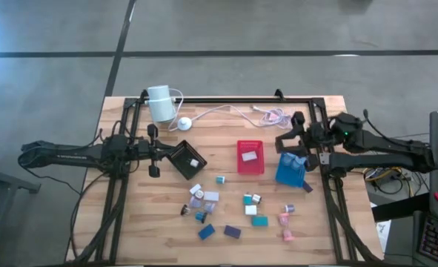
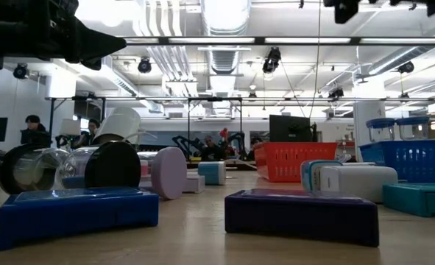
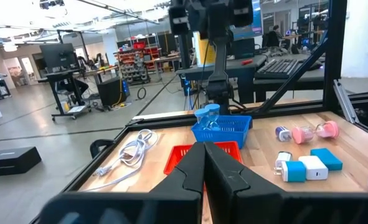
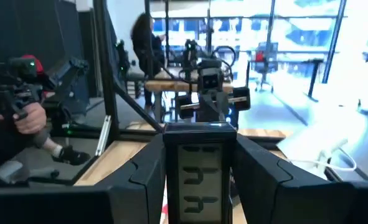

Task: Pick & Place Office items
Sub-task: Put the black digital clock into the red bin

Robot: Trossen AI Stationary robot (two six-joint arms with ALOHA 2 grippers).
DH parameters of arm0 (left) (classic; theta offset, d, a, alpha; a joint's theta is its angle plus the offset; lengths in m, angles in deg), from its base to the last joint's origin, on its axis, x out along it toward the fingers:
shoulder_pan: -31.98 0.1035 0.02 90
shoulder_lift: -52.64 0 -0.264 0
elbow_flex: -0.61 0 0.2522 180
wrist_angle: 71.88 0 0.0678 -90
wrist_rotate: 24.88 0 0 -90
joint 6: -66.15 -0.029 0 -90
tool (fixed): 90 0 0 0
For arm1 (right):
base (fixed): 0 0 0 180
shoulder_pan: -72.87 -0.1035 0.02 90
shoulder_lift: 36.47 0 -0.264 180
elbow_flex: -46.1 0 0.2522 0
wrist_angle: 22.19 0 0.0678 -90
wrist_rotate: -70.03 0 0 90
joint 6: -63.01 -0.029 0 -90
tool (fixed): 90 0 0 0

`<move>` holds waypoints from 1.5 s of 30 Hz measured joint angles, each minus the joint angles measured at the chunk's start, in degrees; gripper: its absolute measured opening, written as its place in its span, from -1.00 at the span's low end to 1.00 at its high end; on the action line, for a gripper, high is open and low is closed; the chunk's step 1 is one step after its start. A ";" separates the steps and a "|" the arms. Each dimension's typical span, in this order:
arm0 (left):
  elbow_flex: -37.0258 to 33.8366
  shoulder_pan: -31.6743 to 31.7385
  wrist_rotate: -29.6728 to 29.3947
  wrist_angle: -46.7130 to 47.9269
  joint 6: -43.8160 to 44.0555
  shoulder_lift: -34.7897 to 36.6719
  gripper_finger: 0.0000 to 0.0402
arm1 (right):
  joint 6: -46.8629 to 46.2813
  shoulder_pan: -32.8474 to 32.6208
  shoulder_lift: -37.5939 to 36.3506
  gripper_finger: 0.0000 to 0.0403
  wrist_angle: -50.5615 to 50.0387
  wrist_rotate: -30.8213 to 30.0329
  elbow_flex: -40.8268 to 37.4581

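right gripper (image 1: 296, 153) above blue tray (image 1: 290, 173), fingers clamped on black boxy piece (image 4: 200, 180). left gripper (image 1: 161, 150) pinched empty at black tray (image 1: 181, 158). office items (image 1: 233, 211) scattered on table (image 1: 130, 222).

Office items (image 1: 233, 211): small teal, blue, purple, white, pink pieces scattered flat on near table half.

Counter (image 1: 130, 222): pale planked wood, matt, visible grain. On it, the red tray (image 1: 251, 157) and blue tray (image 1: 289, 172): perforated plastic. Navy block (image 2: 76, 213) beside purple block (image 2: 300, 213): smooth, slightly glossy.
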 joint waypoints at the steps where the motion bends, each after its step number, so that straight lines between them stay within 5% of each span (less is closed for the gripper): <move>1: 0.00 0.01 0.00 -0.02 0.04 0.00 -0.94 | -0.40 0.00 -1.40 -0.32 1.84 -0.01 -2.02; 12: 0.00 0.00 -0.01 -0.02 0.21 -0.02 -0.94 | -5.03 0.01 -7.52 -0.32 22.44 -0.26 -20.18; 21: 0.03 0.00 -0.02 -0.02 0.20 -0.02 -0.94 | -7.66 0.02 -7.66 -0.32 28.14 -1.60 -24.56; 31: 0.15 0.02 -0.04 -0.87 0.00 -0.04 -0.94 | -4.89 0.00 10.44 -0.32 -4.10 -13.19 -4.89; 45: 0.04 0.02 -0.04 -0.71 0.00 -0.04 -0.94 | -3.47 -2.64 45.72 -0.32 -24.23 -13.32 16.70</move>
